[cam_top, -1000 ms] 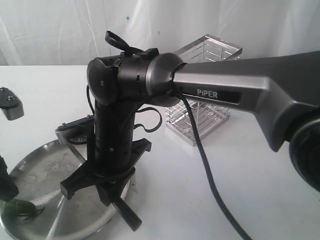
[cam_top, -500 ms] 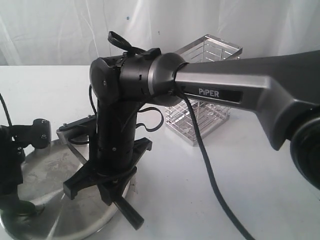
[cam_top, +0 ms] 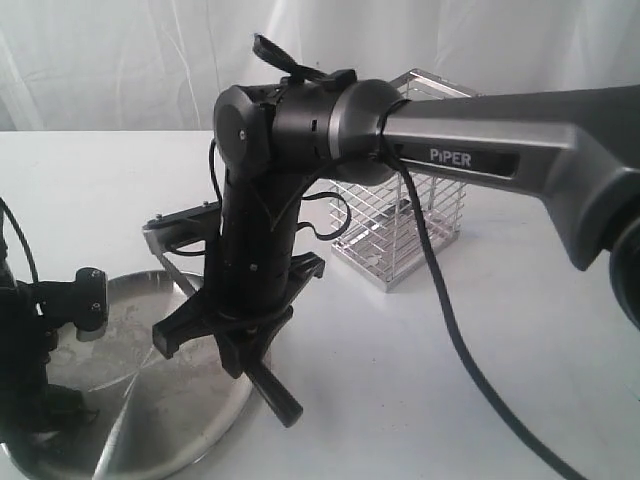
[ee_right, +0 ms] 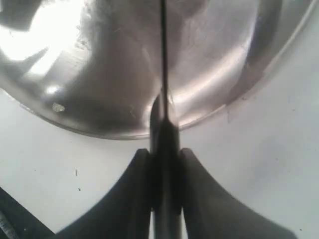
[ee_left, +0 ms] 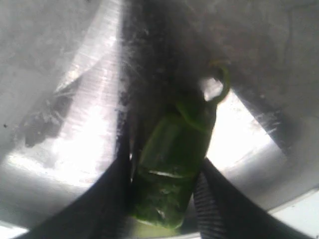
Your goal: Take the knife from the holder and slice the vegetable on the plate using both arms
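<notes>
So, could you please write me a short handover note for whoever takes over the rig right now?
Right gripper: shut on the knife, blade edge-on over the plate.
Left gripper: fingers either side of the vegetable on the plate; firm grip unclear.
Holder: upright, apart from the plate.
Done: knife out of the holder.
Left: steady the vegetable, then slice it.

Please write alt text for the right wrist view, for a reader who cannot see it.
The black right gripper clamps the handle of a slim black knife, whose thin blade, seen edge-on, extends over a round shiny steel plate on a white table.
</notes>
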Tool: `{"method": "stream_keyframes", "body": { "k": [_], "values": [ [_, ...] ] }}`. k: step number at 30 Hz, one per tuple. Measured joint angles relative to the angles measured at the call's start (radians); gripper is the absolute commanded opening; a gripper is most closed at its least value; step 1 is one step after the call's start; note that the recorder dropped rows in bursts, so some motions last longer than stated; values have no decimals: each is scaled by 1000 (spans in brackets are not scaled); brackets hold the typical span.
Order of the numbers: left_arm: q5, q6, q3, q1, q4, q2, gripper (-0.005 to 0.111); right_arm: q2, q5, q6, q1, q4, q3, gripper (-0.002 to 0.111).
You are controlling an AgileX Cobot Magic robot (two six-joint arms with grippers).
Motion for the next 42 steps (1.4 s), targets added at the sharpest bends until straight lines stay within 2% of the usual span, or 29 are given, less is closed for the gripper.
{"method": "stream_keyframes", "body": {
  "k": [2,5,15,17,20,22,24,26,36,42],
  "values": [
    [2,-38,-1,0,-7,-2,8,-4,0,0,-10,0,0,3],
    [3,-78,-7,0,-67,-4,0,-6,0,0,-14,0,0,3],
    [61,-98,-64,-2,-345,-40,0,-6,0,-6,-14,16,0,3],
    [68,-118,-64,-2,-361,-40,5,-6,0,-6,-14,16,0,3],
    [69,-159,-64,-2,-370,-35,25,-6,0,-6,-14,16,0,3],
    [69,-182,-64,-2,-372,-25,42,-6,0,-6,-14,17,0,3],
    [69,-216,-64,-2,-372,-13,54,-6,0,-6,-14,19,0,3],
    [58,-269,-64,-2,-372,-3,60,-6,0,-6,-14,19,0,3],
    [50,-350,-64,-2,-372,-2,61,0,0,-6,-14,17,50,3],
    [63,-414,-64,-2,-293,-101,61,6,2,-2,-14,40,88,3]
  ]
}}
